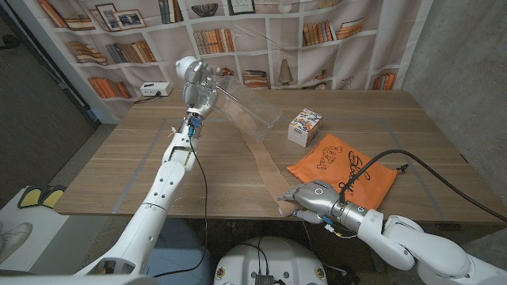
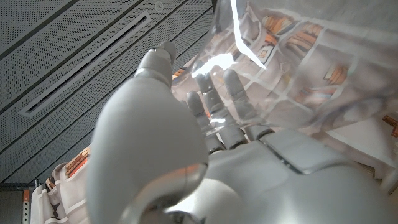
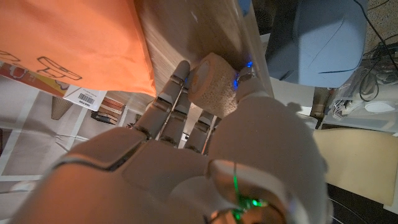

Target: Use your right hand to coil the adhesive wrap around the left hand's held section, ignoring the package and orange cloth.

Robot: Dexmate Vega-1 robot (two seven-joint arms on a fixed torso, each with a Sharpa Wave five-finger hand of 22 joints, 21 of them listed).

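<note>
Your right hand (image 1: 310, 198) is closing around the wrap roll (image 3: 213, 85) at six o'clock; its strip (image 1: 261, 158) runs toward eleven o'clock, up to your left hand (image 1: 196, 83) clutching the far end.

Looks like a robot lab or test room, staged to look like a home. The bookshelf wall (image 1: 238, 32) is a printed curtain: you can see folds in it. Wooden table (image 1: 158, 150) carries taped outlines. Bare grey wall (image 1: 467, 47) to the right of the curtain, perforated ceiling panels with a slot vent (image 2: 81, 74) overhead, loose cables (image 1: 444, 178) across the tabletop.
</note>
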